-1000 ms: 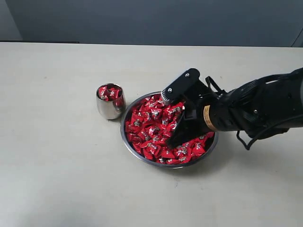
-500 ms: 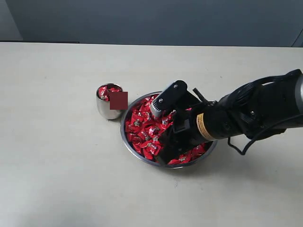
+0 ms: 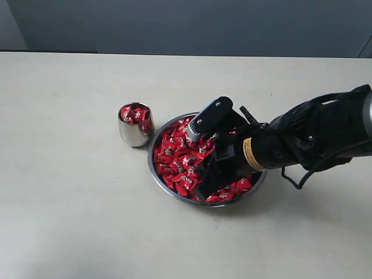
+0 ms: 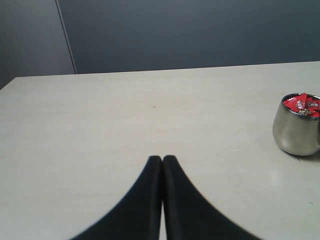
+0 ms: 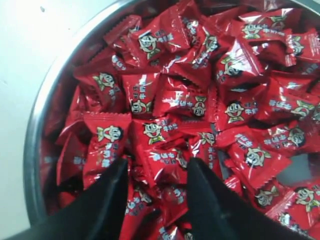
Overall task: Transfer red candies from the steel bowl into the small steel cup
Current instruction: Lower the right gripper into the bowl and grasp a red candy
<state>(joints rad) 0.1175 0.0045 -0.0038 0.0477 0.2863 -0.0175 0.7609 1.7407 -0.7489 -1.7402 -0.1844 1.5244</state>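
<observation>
Inside the steel bowl (image 3: 153,167), the red candies (image 3: 174,156) lie in a dense heap that covers most of the bottom, wrappers overlapping at every angle. The right gripper (image 5: 156,169) is just above the near part of this pile; its jaws stand apart, with a candy or two lying below the gap between the two dark fingers (image 5: 107,195), and nothing is clamped yet. Just beside the bowl's rim on the table (image 3: 70,203) stands the small steel cup (image 3: 132,135), upright and filled to its brim with red candies. The left gripper (image 4: 162,161) hovers fairly high over bare table well to the side of the cup, its jaws pressed together on nothing. The step in hand looks like another pick from the bowl, caught just before the squeeze. The next move calls for closing the fingers on a wrapper, firmly enough that the slick foil does not slip, then lifting clear of the heap and carrying across the rim to the cup, where little room appears left.
</observation>
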